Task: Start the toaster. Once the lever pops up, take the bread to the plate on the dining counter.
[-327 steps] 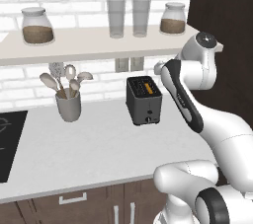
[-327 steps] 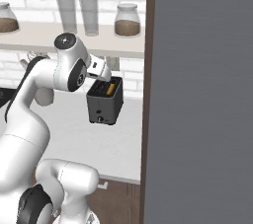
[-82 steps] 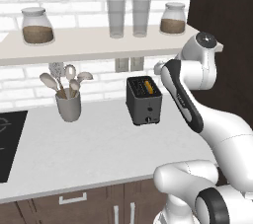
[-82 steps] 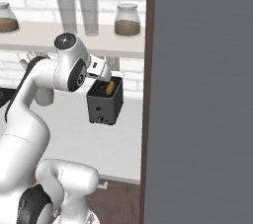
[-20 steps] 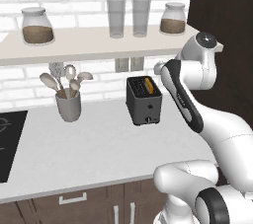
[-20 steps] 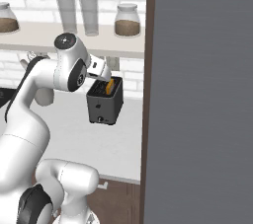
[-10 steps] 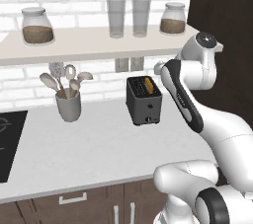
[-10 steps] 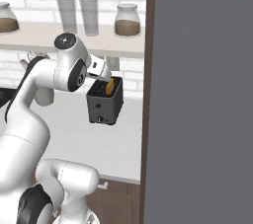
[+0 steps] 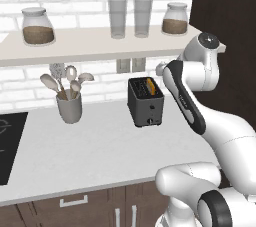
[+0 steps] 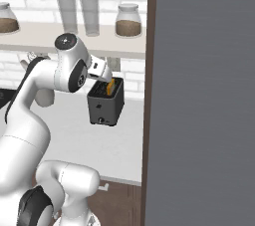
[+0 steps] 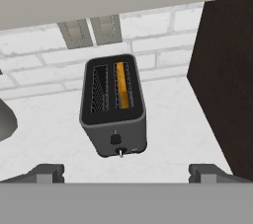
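Observation:
The dark grey toaster [image 9: 146, 102] [image 10: 105, 104] [image 11: 113, 107] stands on the grey worktop against the brick wall. The orange-yellow bread [image 11: 122, 86] [image 9: 150, 86] [image 10: 110, 86] sits in its right slot and pokes a little above the top. The lever [image 11: 115, 139] is a small dark knob on the narrow front face. My gripper [image 11: 126, 173] [image 10: 105, 74] hovers above and just in front of the toaster, open, with nothing between its fingers. The plate and the dining counter are out of view.
A grey utensil cup [image 9: 69, 107] stands left of the toaster. A shelf [image 9: 100, 43] with jars and glasses hangs low over it. A dark tall cabinet [image 11: 227, 80] closes in the right side. A black cooktop [image 9: 7, 141] lies at the far left.
The bread stands slightly higher in its slot than in the earliest frames. Over the last second nothing has moved.

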Available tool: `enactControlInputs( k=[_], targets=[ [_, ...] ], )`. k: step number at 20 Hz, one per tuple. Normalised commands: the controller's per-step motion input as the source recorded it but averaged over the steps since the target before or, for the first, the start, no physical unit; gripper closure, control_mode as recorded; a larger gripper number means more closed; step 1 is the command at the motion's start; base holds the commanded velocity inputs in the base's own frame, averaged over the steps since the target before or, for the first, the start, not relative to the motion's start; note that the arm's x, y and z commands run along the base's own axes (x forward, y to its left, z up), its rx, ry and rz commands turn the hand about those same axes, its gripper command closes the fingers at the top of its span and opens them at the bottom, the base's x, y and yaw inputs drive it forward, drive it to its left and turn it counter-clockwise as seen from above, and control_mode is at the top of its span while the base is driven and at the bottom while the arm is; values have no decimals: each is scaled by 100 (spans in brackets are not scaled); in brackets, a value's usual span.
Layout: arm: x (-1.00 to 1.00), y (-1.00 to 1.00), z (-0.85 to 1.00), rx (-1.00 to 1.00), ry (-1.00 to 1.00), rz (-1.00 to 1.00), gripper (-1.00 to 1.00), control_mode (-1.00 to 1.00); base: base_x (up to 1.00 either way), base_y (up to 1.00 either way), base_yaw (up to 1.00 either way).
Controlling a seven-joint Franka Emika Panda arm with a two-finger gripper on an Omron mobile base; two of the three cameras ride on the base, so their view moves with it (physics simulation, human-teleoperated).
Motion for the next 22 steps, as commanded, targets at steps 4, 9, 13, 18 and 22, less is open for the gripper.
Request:
enactControlInputs(
  k=[4, 9, 13, 18, 22],
  targets=[
    [0, 0, 0, 0, 0, 0, -100, -100, 0, 0, 0],
    [0, 0, 0, 0, 0, 0, -100, -100, 0, 0, 0],
    [0, 0, 0, 0, 0, 0, -100, -100, 0, 0, 0],
    [0, 0, 0, 0, 0, 0, -100, -100, 0, 0, 0],
    [0, 0, 0, 0, 0, 0, -100, -100, 0, 0, 0]
  ],
)
